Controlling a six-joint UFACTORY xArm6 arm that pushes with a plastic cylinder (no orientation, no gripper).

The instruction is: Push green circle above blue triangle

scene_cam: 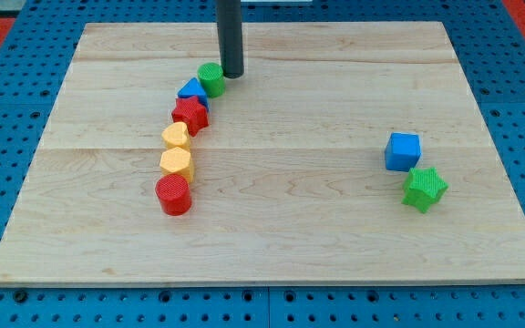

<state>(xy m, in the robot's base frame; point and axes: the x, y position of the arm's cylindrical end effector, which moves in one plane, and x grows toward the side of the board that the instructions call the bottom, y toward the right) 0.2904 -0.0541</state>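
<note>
1. One wide wooden bench [272,228] carries every block; a curved line of six blocks runs down its left half, and two more sit well apart on the right.
2. Upright dark rod: it drops from the far edge, and my tip [232,74] rests just right of the green circle [211,78], touching it or nearly so. No hand exists on this arm, so nothing is grasped or released; the rod can only push.
3. Left line, far to near: green circle, blue triangle [192,90], red star [190,115], yellow heart [177,136], yellow hexagon [177,162], red cylinder [173,195].
4. Right pair: blue cube [403,151] with a green star [424,189] just nearer.
5. Deciding relation: the green circle already lies on the far-right side of the blue triangle, touching it. I judge a short leftward nudge would centre it directly beyond the triangle.
</note>
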